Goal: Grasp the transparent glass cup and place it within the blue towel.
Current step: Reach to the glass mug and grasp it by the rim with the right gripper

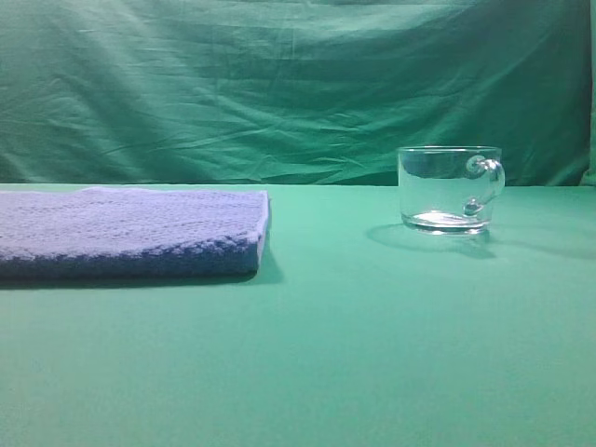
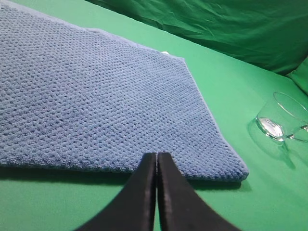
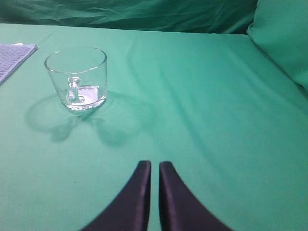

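Glass cup (image 1: 451,189) upright beside blue towel (image 1: 130,231) (apart), both tools together, empty

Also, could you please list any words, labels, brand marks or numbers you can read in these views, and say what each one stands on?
None: no readable text shows in any view.
The clear glass mug with the loop handle bears no print.
The folded blue knobbly woven towel shows no tag or label.
The green cloth-covered table and both black grippers, left and right, are unmarked.

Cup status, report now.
Both hands shut, holding nothing: left hand by the towel, right hand short of the cup. Cup upright on the table, apart from towel. Nothing between them.
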Robot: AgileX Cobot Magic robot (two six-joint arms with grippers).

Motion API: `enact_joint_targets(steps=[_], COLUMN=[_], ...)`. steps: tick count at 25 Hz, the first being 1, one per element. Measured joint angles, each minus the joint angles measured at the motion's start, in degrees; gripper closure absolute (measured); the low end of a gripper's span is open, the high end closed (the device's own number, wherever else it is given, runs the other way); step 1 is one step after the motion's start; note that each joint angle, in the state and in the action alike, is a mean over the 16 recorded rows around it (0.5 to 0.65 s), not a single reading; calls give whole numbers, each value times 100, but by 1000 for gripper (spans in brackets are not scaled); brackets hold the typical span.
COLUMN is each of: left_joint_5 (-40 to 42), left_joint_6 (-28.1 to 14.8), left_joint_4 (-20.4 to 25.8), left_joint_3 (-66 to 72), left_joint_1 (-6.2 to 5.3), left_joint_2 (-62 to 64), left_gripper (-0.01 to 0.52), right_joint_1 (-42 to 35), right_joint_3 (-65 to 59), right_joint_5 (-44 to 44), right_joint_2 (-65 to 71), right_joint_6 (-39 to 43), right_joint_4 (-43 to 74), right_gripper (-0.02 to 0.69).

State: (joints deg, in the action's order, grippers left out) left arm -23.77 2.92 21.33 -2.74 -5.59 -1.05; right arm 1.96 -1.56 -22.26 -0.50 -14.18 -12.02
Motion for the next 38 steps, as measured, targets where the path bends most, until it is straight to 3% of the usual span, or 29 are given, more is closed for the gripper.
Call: enact_joint_targets(steps=[8, 22, 28, 38], left_joint_5=[0, 0, 0, 0], left_joint_6=[0, 0, 0, 0], left_joint_4=[0, 0, 0, 0], left_joint_3=[0, 0, 0, 0], left_joint_1=[0, 0, 0, 0], left_joint_2=[0, 0, 0, 0], left_gripper=[514, 514, 514, 514], right_joint_1=[0, 107, 168, 178], right_joint_3=[-1, 704, 1583, 3302], right_joint_5=[167, 773, 31, -1581], right_joint_2=[0, 369, 1497, 4549], right_joint_6=[13, -163, -515, -1159], right_joint_4=[-98, -1498, -1667, -1649], right_gripper=[618, 618, 618, 618])
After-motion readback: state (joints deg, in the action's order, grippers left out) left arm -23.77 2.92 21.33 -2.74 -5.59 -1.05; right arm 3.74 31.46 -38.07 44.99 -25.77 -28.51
